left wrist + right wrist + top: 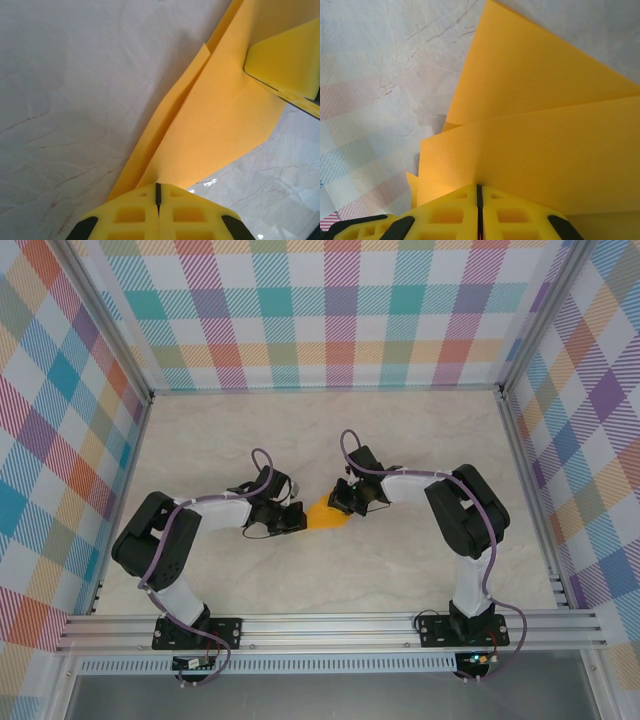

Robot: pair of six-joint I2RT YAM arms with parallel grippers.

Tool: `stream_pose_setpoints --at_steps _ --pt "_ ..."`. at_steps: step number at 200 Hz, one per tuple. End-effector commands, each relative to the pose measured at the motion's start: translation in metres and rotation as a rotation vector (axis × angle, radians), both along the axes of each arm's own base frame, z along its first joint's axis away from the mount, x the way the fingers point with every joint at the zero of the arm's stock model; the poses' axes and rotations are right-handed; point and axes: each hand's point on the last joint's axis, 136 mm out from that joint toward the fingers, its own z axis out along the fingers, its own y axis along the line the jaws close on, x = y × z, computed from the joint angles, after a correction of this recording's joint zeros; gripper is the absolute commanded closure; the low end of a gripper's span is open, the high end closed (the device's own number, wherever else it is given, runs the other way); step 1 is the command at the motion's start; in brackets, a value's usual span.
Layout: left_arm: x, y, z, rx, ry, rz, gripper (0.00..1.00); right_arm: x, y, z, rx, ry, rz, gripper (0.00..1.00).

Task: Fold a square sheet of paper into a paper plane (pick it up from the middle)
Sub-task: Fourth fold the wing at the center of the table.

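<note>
Your left arm (165, 540) comes in from the left side of the counter (420, 430), elbow bent, wrist pointing right. The left end effector (293, 519) is clamped on the left end of the orange paper (328, 514). In the left wrist view its yellow fingers (130, 215) meet with only a thin seam between them, and the paper runs straight out of that seam.

The paper sits mid-counter, directly between the two end effectors, already folded into a smaller layered shape. From the left wrist you see a long crease running away from the fingers, with a narrow flap on its left and a wider panel on its right. You can't tell from overhead whether the underside touches the counter.

At the far end of that panel a yellow pad (287, 60) of the other end effector presses on the paper. The right end effector (345, 502) is also closed on the paper, gripping its right end. In the right wrist view the fingers are together and two layers fan out from them. One layer rises to a point near the top edge and a broader one lies in front. The right arm (465, 510) bends in from the right side, wrist pointing left. The two end effectors are near each other and not touching.
</note>
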Motion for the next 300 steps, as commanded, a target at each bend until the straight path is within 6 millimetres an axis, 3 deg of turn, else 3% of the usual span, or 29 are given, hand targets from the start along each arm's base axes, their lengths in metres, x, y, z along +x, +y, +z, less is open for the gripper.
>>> stream_pose_setpoints --at_steps 1,64,105,129,170,200,263,300 --pt "-0.001 0.014 -0.003 -0.011 0.036 0.066 0.96 -0.028 -0.04 -0.061 -0.21 0.15 -0.048 0.93" --pt "0.005 0.027 -0.002 -0.082 0.074 0.182 0.97 -0.029 -0.042 -0.062 -0.224 0.153 -0.05 0.93" --pt "0.019 0.013 0.045 -0.222 -0.099 0.224 0.96 -0.028 -0.042 -0.06 -0.217 0.146 -0.059 0.93" --pt "0.018 0.006 0.055 -0.204 -0.175 0.26 0.95 -0.028 -0.041 -0.06 -0.212 0.145 -0.063 0.93" --pt "0.018 -0.026 0.039 -0.253 -0.125 0.24 0.97 -0.028 -0.04 -0.062 -0.206 0.149 -0.064 0.93" --pt "0.027 -0.032 0.029 -0.257 -0.137 0.322 1.0 -0.028 -0.039 -0.063 -0.197 0.154 -0.076 0.93" --pt "0.022 -0.003 0.002 -0.128 -0.148 0.422 1.0 -0.029 -0.04 -0.062 -0.194 0.153 -0.077 0.93" --pt "0.01 0.002 -0.015 -0.088 -0.102 0.412 1.0 -0.03 -0.04 -0.062 -0.197 0.155 -0.079 0.93"
